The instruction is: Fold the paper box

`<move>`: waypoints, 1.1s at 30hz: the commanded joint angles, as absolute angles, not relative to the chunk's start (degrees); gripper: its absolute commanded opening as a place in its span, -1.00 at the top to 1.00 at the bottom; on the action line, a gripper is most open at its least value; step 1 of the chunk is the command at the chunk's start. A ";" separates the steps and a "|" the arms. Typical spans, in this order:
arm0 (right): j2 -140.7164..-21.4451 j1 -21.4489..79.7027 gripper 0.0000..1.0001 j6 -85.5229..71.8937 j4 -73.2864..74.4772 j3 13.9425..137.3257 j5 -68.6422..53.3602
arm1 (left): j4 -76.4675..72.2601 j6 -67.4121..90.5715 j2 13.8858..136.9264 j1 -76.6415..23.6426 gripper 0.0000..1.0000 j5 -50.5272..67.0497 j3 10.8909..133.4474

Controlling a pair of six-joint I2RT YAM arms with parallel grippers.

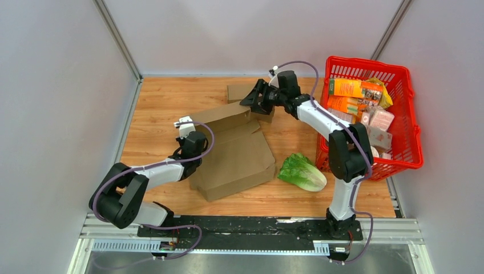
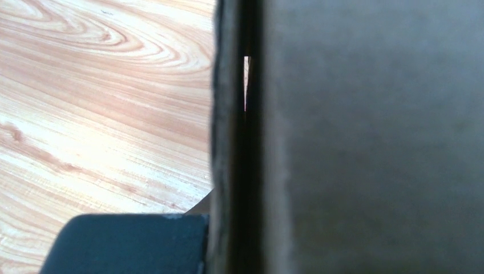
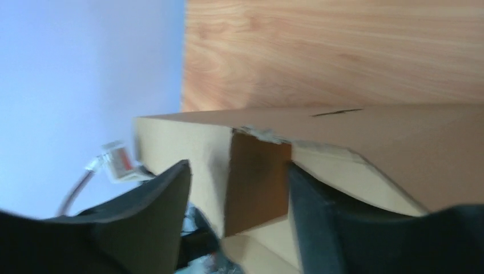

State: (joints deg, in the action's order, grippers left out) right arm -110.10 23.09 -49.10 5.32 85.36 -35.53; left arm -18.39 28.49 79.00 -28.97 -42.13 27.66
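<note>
A flattened brown paper box point(image 1: 237, 157) lies near the middle of a wooden table point(image 1: 160, 103) as 2 robot arms work it from opposite sides. Its far panel stands raised along the back edge.

The left gripper point(image 1: 195, 147) sits at the box's left edge, jaws pinched nearly together on a cardboard wall. In the left wrist view 1 dark finger point(image 2: 125, 242) presses against that wall from the left, and the cardboard hides the other finger.

The right gripper point(image 1: 251, 98) reaches across to the far right corner of the box, by the raised panel. In the right wrist view its 2 dark fingers point(image 3: 154, 211) stand partly apart with a folded corner flap between them. Both look to touch the card, but they are not clamped on it, only bracketing it.

A head of green lettuce point(image 1: 302, 171) lies on the table just right of the box. A red plastic basket point(image 1: 365, 60) holding packaged groceries stands at the right edge of the table.
</note>
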 commanded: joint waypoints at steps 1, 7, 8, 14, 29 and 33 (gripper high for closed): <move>-98.92 25.30 -0.46 -28.95 22.74 85.99 -18.59 | -18.28 31.02 77.78 -28.21 1.00 -40.52 27.16; -90.36 31.11 -0.17 -20.92 14.09 67.00 5.17 | -18.19 31.29 78.22 -27.86 1.00 -40.25 26.98; -91.31 31.90 0.00 -20.05 9.54 64.28 7.19 | -17.93 31.20 78.22 -27.69 1.00 -40.17 27.07; -101.68 34.45 1.00 -15.03 7.91 70.31 16.69 | -18.02 31.11 77.87 -27.42 1.00 -39.99 26.72; -113.20 33.66 1.00 -16.08 0.62 74.44 10.81 | -18.37 31.46 78.31 -27.33 1.00 -38.76 26.63; -112.42 33.75 1.00 -17.40 -4.03 70.85 7.84 | -18.28 31.55 78.22 -27.33 1.00 -38.85 26.63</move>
State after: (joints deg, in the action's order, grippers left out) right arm -112.60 33.45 -15.79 2.63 72.73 12.21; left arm -17.85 30.11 78.81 -27.59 -40.10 27.35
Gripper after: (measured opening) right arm 0.005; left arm 0.045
